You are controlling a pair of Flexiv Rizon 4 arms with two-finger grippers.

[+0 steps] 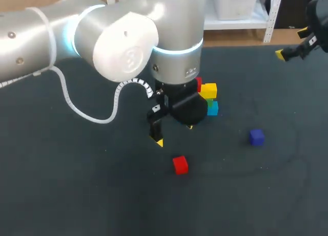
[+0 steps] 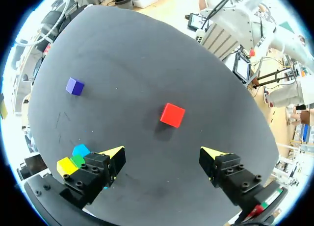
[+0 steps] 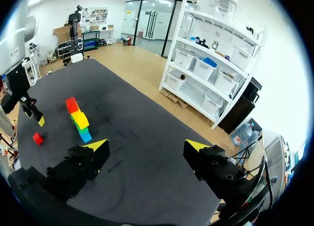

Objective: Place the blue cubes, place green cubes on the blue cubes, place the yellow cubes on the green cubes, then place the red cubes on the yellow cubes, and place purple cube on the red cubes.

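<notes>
Currently two stacks stand side by side near the middle of the worktop (image 1: 77, 185): blue cube (image 1: 213, 109) at the base, then green cube (image 1: 210, 102), yellow cube (image 1: 208, 90), and on only one a top red cube (image 3: 72, 105). Two cubes lie apart from them: a loose red cube (image 2: 172, 114) near the stacks, and the purple cube (image 2: 74, 86) further off. Left hand (image 2: 163, 152) hangs above the worktop just beside the stacks, fingers spread wide with nothing between them; the loose red cube sits ahead of it, roughly centred on the gap. Right hand (image 3: 145, 145) is near the far right corner of the worktop, likewise spread and empty. Judgement: the red layer is the step in hand and the loose red cube the likely target; purple comes last. The next move calls for bringing the left hand over that cube, lowering until the fingers straddle it, and closing on two opposite faces. Orientation: a cube has no long axis. It rests flat with one face up, but in the left wrist view its sides are turned somewhat off the line between the fingers, so a small wrist rotation is probably needed to meet faces, not corners. The stacks' long axes are vertical; their upper cubes sit slightly off-square, so the lift needs clearance.
</notes>
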